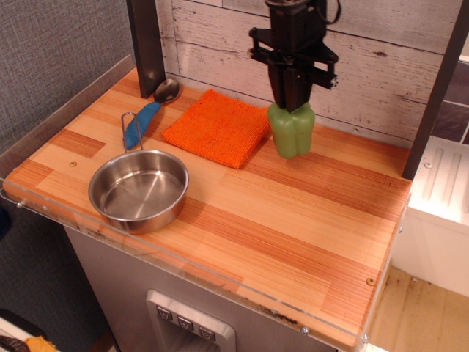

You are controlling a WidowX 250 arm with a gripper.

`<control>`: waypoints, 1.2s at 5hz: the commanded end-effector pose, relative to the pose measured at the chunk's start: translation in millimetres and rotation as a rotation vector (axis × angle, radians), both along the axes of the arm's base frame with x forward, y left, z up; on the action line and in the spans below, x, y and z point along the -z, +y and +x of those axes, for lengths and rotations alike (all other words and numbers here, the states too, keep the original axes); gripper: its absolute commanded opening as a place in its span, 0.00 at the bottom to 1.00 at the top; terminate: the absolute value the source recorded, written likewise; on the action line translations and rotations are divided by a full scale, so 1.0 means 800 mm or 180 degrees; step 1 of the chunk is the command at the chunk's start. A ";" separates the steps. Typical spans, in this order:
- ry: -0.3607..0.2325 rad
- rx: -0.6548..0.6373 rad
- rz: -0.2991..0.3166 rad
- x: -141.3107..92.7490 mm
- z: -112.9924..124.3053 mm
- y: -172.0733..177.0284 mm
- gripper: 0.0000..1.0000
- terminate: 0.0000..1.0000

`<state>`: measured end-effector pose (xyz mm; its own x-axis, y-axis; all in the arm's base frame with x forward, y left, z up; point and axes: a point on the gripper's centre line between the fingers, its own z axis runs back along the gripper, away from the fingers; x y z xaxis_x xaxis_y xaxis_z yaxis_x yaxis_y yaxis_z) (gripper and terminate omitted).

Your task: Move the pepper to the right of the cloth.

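The green pepper hangs upright from my black gripper, just right of the orange cloth at the back of the wooden counter. The fingers are shut on the pepper's top. The pepper's bottom is at or just above the counter surface; I cannot tell whether it touches. The cloth lies flat against the back wall side, left of the pepper.
A steel pan stands at the front left. A blue-handled spoon lies behind it, left of the cloth. A dark post stands at the back left, another post at the right. The wooden counter stretches to the right.
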<state>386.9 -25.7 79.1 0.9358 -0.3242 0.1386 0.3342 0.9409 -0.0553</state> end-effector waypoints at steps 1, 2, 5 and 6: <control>-0.0129 0.0031 0.0056 -0.013 -0.005 0.001 0.00 0.00; -0.0090 0.0028 0.0091 -0.013 -0.008 0.005 1.00 0.00; -0.0304 -0.0062 -0.0069 -0.075 -0.031 0.031 1.00 0.00; -0.0349 -0.0447 -0.0050 -0.105 -0.056 0.085 1.00 0.00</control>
<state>353.4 46.8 141.9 0.9666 -0.1686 0.1931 0.1824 0.9816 -0.0560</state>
